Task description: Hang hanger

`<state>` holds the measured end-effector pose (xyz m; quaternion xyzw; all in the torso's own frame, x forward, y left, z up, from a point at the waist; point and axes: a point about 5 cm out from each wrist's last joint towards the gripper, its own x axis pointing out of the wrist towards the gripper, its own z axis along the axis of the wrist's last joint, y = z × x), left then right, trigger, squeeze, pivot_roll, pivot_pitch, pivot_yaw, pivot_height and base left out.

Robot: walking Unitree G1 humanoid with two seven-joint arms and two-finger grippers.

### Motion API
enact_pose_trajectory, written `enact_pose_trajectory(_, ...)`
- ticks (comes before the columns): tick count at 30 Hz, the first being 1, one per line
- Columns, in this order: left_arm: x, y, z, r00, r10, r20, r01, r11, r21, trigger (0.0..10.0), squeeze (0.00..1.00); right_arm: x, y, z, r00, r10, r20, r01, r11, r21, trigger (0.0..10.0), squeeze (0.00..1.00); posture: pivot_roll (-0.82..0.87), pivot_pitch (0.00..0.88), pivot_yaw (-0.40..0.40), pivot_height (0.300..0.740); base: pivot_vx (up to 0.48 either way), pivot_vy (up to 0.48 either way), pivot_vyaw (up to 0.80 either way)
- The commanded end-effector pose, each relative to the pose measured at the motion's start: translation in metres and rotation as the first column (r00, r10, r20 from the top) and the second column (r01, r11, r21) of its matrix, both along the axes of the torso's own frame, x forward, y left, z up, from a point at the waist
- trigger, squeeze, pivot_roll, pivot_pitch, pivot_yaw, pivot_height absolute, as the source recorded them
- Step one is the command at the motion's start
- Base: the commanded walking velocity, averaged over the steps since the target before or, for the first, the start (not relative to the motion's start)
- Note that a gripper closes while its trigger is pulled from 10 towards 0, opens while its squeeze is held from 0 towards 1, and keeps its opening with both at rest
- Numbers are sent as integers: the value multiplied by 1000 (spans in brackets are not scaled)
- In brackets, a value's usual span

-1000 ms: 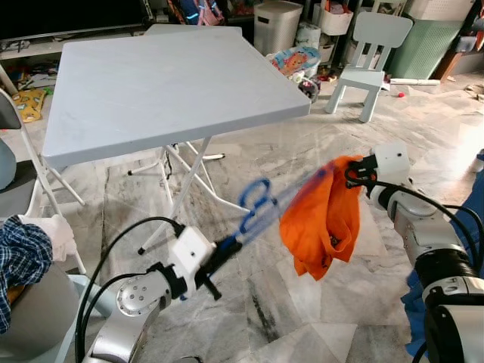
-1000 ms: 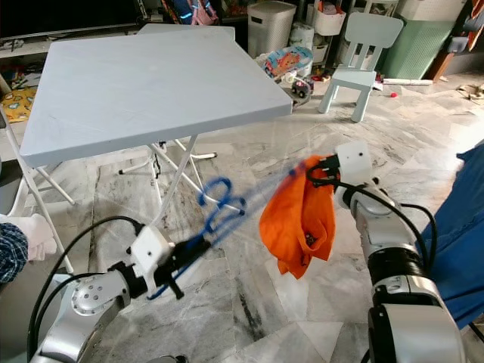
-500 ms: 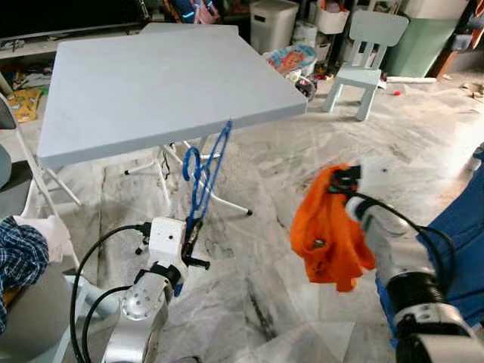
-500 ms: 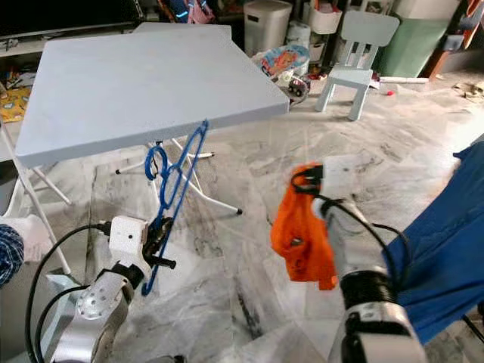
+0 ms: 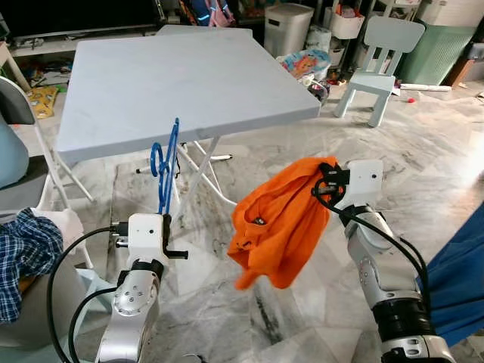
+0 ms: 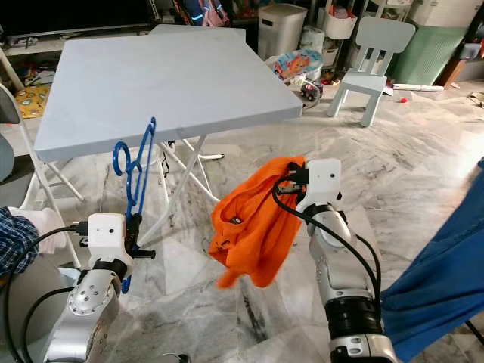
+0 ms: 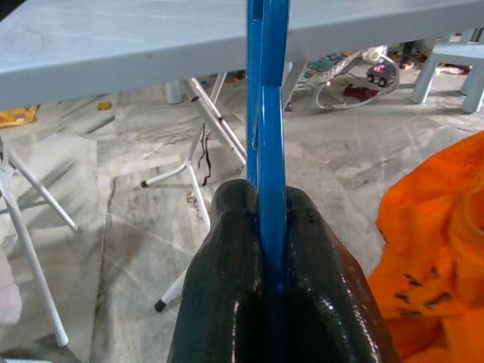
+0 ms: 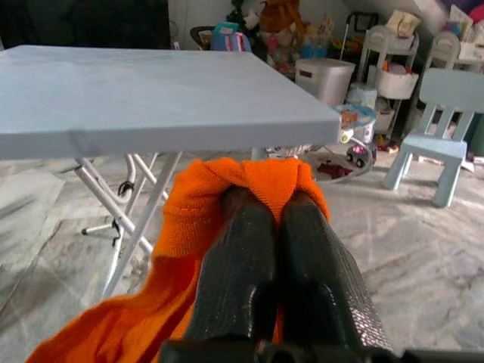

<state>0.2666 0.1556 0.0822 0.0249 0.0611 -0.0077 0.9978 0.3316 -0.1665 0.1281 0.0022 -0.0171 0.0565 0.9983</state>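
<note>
Your left gripper [image 7: 266, 208] has both black fingers pressed tight on the blue hanger [image 5: 165, 165], which stands nearly upright in front of the near edge of the grey folding table [image 5: 181, 83], its hook end level with that edge but not touching it as far as the head views show. The left wrist view gives you what the head views cannot: the flat blue bar [image 7: 266, 113] runs straight up out of the seam between the two pads, with no gap on either side. Your right gripper [image 8: 274, 215] is pinched shut on the orange garment [image 5: 280, 223], held out over the marble floor [image 5: 423, 174] off the table's near right corner. In the right wrist view the cloth is bunched over the fingertips [image 8: 246, 204] and spills down one side; in the left eye view you see the rest of it, hanging loose below the gripper and swung toward your left arm, clear of the floor. The hanger and the garment are well apart, with bare floor and the table's white legs [image 5: 198, 162] between them. Further back, a pale blue child's chair [image 5: 382, 57] and a white bin [image 5: 286, 26] stand beyond the table's far right corner. A checked cloth [image 5: 23, 253] lies on a seat by your left side.
</note>
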Motion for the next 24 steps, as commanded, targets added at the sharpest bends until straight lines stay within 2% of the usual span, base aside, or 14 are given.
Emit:
enact_pose_trajectory(1, 2, 0, 4, 1000, -12, 11, 12, 1000, -9, 10000, 0, -4, -8, 4, 999, -24, 34, 24, 1000, -12, 0, 0, 102, 0, 25, 740, 0, 0, 0)
enact_pose_trajectory(7, 4, 6, 5, 1000, -17, 13, 17, 999, -30, 10000, 0, -12, -14, -8, 998, -61, 1, 61, 998, -7, 0, 0, 99, 0, 25, 740, 94, 0, 0)
enact_pose_trajectory(13, 6, 6, 6, 1000, 0, 16, 1, 999, -53, 10000, 0, -11, -1, -4, 1000, -3, 15, 3, 1000, -1, 0, 0, 91, 0, 2, 740, 289, 0, 622)
enact_pose_trajectory(24, 3, 6, 3, 1000, -2, 4, 2, 998, -62, 10000, 0, -10, 5, -4, 999, 38, 9, -38, 999, 6, 0, 0, 99, 0, -13, 740, 335, 0, 610)
